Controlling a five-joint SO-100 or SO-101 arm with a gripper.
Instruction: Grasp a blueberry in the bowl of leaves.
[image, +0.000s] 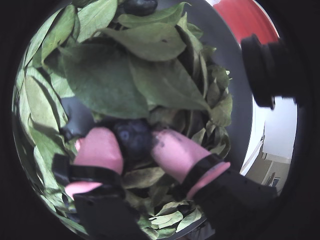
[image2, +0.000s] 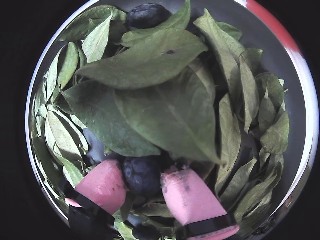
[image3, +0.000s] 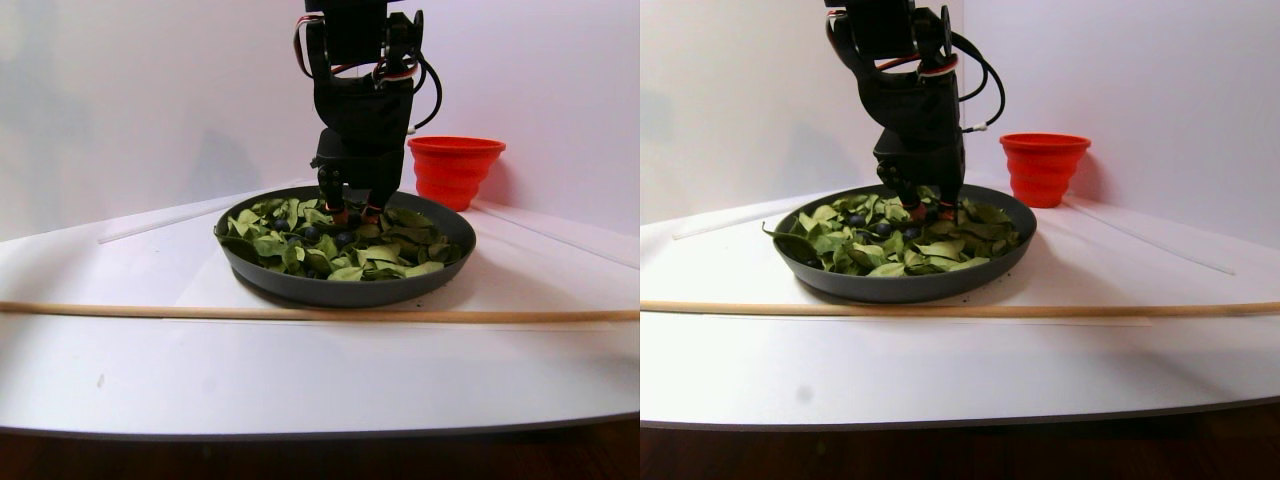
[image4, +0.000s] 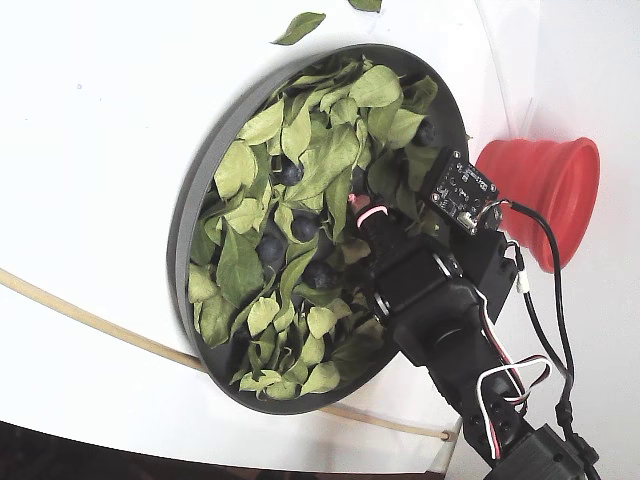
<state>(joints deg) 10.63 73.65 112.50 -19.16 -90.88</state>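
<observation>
Gripper (image2: 145, 182) down in the bowl (image4: 200, 180) of leaves (image2: 165, 105), closed around one blueberry (image2: 142, 175).

Pink fingertips (image: 97, 147) touching the dark berry on both sides, in both wrist views, among the leaves near the bowl's far side in the stereo pair view. More blueberries scattered between leaves. Red cup (image4: 545, 195) just beside the bowl; thin wooden stick (image3: 300, 313) in front.

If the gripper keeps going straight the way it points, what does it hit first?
The blueberry, sitting right between the pink fingertips of the gripper. Just beyond it lie big leaves in the bowl. Whether the fingertips already touch the berry is unclear.
</observation>
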